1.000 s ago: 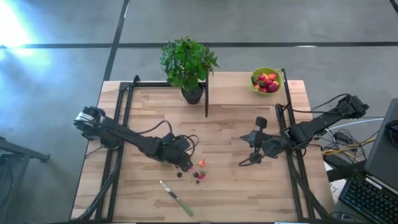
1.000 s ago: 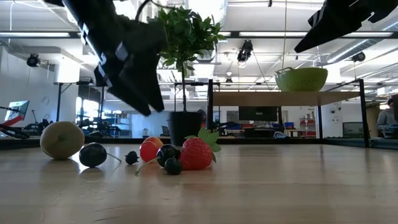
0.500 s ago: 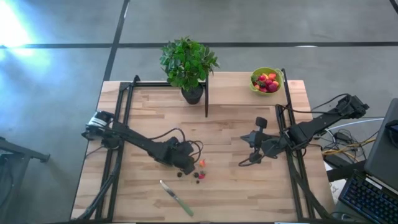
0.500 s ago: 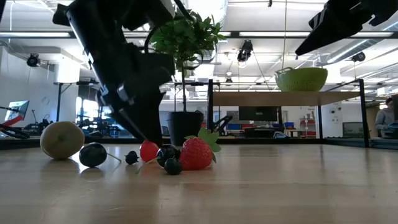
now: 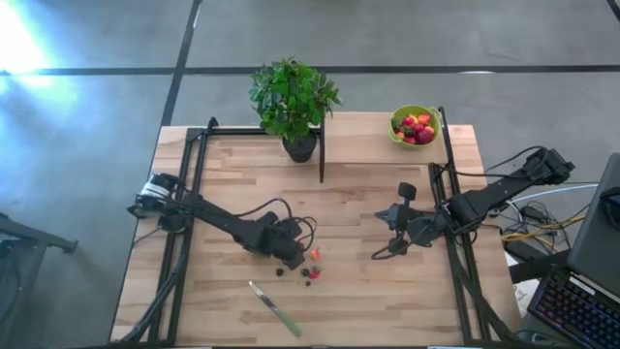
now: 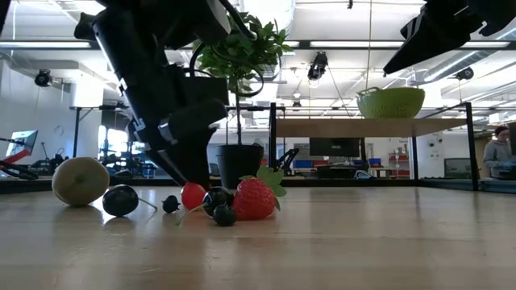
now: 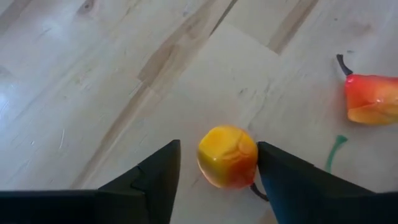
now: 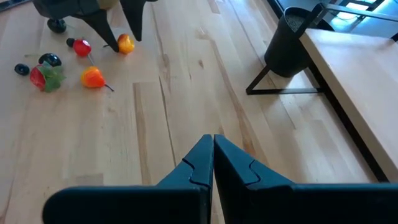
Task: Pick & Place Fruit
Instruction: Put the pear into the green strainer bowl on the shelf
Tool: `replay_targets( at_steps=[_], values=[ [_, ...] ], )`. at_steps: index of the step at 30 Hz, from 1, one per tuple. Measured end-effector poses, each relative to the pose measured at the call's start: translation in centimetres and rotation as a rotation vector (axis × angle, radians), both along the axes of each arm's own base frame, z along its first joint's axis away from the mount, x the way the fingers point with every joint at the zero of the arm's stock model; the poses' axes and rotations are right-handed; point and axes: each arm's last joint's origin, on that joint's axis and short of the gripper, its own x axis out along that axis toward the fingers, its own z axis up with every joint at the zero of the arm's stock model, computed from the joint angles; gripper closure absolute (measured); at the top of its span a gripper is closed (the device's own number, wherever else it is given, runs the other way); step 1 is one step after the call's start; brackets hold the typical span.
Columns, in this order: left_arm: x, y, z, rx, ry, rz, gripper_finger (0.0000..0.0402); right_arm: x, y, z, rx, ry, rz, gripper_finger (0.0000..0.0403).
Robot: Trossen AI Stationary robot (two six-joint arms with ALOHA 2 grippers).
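Left gripper (image 7: 214, 168) low, jaws parted; right gripper (image 8: 213, 152) raised, jaws together.

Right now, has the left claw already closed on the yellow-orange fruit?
No. The left claw is open, its fingers standing on either side of the yellow-orange fruit with gaps showing.

The counter (image 5: 368, 281) is pale wood planks. Near its front middle lies a small cluster of fruit (image 5: 308, 269): a strawberry (image 6: 256, 199), a red berry (image 6: 193, 195), dark berries (image 6: 121, 200), a dull-green ball (image 6: 81, 180) and a yellow-orange piece (image 7: 227, 155). A green-handled knife (image 5: 275, 308) lies just in front of them. A potted plant (image 5: 294, 102) stands at the back edge, and a lime-green bowl (image 5: 414, 126) holding red fruit sits at the back right corner.
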Motion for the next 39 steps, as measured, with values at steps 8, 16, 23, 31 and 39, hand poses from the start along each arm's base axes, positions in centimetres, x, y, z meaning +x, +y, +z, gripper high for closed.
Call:
replay_targets(
  at_steps=[8,16,23,31,39],
  values=[
    [0.0,0.0,-0.1,-0.032,0.012,-0.013,0.0259,0.0,0.0,0.0,0.000,0.000,0.000,0.0394],
    [0.0,0.0,-0.1,-0.013,0.023,-0.045,0.0287,0.0,0.0,0.0,0.000,0.000,0.000,0.0394],
    [0.1,0.0,1.2,0.009,-0.026,-0.097,0.0290,0.1,0.1,0.1,0.041,-0.030,-0.022,0.0394],
    [1.7,-0.3,4.3,0.106,-0.286,-0.228,0.0291,0.9,0.5,-0.2,0.031,-0.132,0.038,0.0394],
    [3.9,-0.6,7.6,0.408,-0.562,-0.449,0.0291,1.2,0.8,-0.8,0.105,-0.179,0.099,0.0394]
  ],
)
